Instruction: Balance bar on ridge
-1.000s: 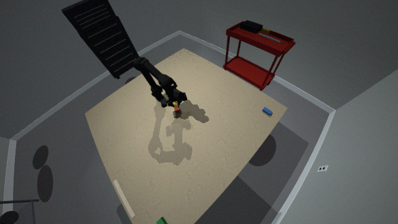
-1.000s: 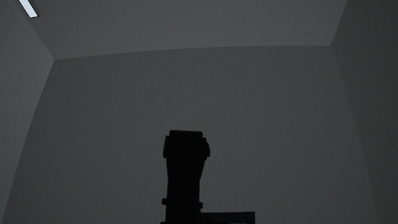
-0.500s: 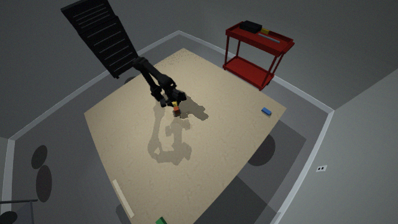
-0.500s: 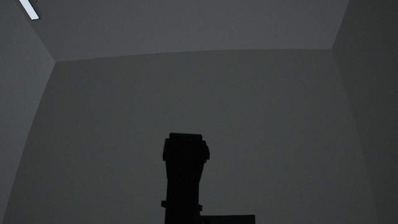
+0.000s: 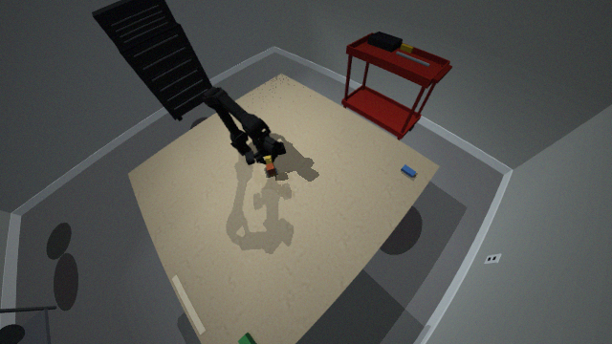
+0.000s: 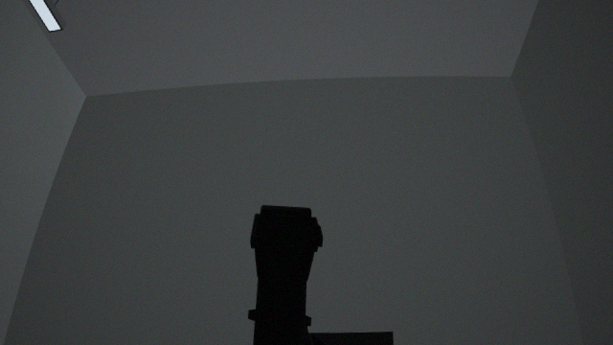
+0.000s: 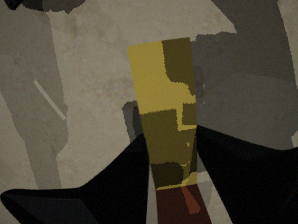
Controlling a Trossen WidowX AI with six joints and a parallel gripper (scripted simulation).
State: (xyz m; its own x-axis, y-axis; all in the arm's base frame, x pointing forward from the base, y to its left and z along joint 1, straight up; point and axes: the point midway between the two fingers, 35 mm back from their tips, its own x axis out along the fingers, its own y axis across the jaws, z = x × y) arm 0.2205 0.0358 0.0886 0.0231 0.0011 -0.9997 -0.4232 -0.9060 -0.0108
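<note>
My gripper (image 5: 266,160) (image 7: 169,135) is shut on the yellow bar (image 5: 268,158) (image 7: 156,76) near the middle of the tan table (image 5: 335,205). In the wrist view the bar runs from between my dark fingers away towards the top of the frame, partly in shadow. Orange-red shows at the near end of the bar. I cannot tell whether it is part of the bar, or whether the two touch. The exterior view shows only the arm (image 6: 284,268) as a dark shape against grey walls.
A blue block (image 5: 408,170) lies near the table's right edge. A green block (image 5: 247,339) sits at the front edge beside a pale strip (image 5: 187,303). A red cart (image 5: 397,72) stands beyond the far right corner, a black cabinet (image 5: 153,53) behind the arm.
</note>
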